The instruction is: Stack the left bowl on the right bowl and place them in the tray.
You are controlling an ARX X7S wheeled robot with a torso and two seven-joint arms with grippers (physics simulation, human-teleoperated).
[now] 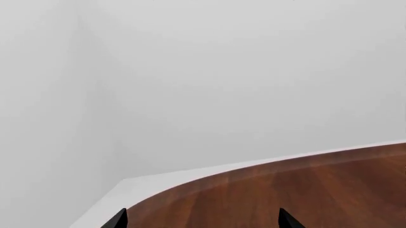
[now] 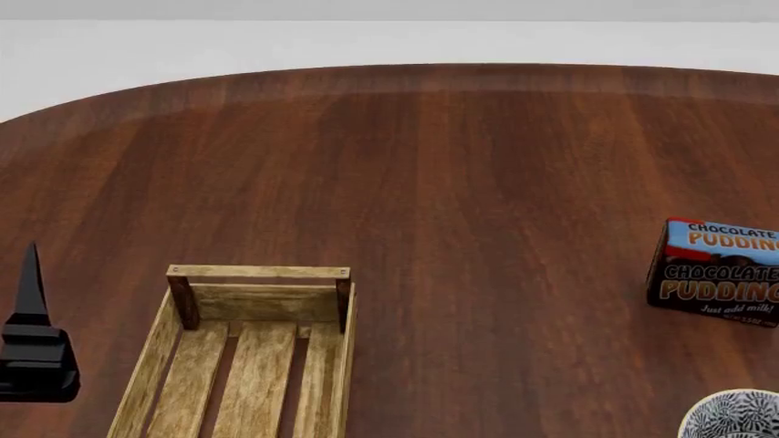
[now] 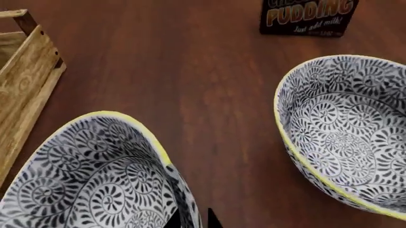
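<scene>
Right pincer [image 3: 190,219]: dark fingertips close together at the near rim of the left bowl [image 3: 95,175], one tip inside the wall and one outside, gripping that rim. Not seen in the head view.

Left pincer [image 1: 201,219]: two dark fingertips set wide apart, nothing between them, hanging over the far left edge of the counter [image 1: 304,190] with pale wall behind. In the head view it shows as a black shape [image 2: 33,351] at the left edge, just left of the tray.

Left bowl: white with black swirl pattern and a yellow rim, upright, standing on the counter just right of the tray's right side [image 3: 28,71].

Right bowl [image 3: 345,128]: same pattern and yellow rim, upright, beside the left bowl with a strip of bare counter between them; a sliver of its rim [image 2: 736,415] shows at the near right corner of the head view.

Tray [image 2: 262,301]: light-wood crate, slatted bottom, raised far end bar, near left on the counter; no bowl in the part that shows.

Chocolate pudding box [image 2: 718,272]: dark box, far of the right bowl, at the right edge of the counter view.

Counter [image 2: 462,164]: dark reddish wood, curved far edge.
</scene>
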